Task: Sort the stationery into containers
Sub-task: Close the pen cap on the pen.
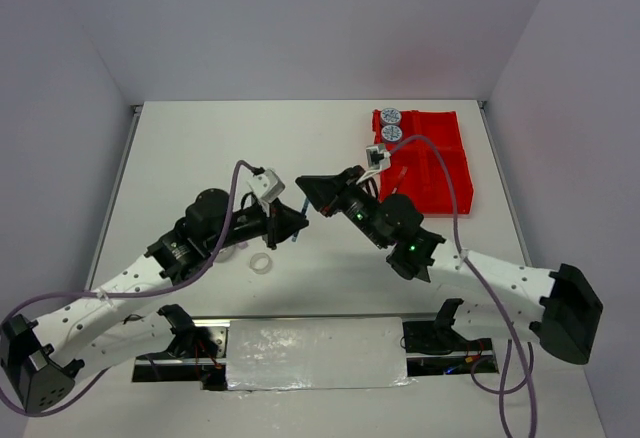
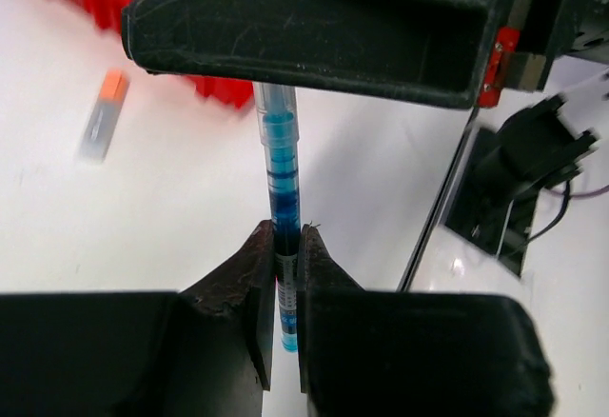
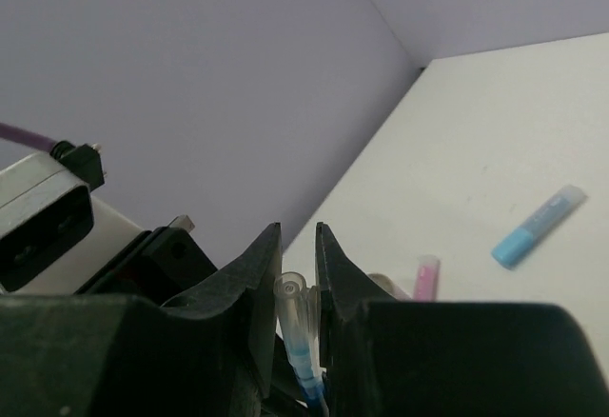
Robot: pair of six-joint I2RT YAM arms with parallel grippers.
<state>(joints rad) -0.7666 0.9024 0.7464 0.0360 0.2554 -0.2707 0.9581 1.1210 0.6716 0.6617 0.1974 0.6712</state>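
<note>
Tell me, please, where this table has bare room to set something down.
Free: the far-left stretch of the white table, between its far edge and the left arm. Crowded: mid-table, where left gripper and right gripper both clamp the translucent blue pen, a clear tape ring nearby; two round blue-patterned tape rolls occupy the red plastic tray's far-left compartment.

White links (image 1: 110, 293), black joints (image 1: 205, 208), purple cable (image 1: 456, 203); left end effector (image 1: 298, 223), right end effector (image 1: 318, 198) black wedges.

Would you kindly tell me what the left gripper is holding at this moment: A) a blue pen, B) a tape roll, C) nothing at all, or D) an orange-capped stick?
A: in the left wrist view the left gripper is clamped on the blue pen.
</note>
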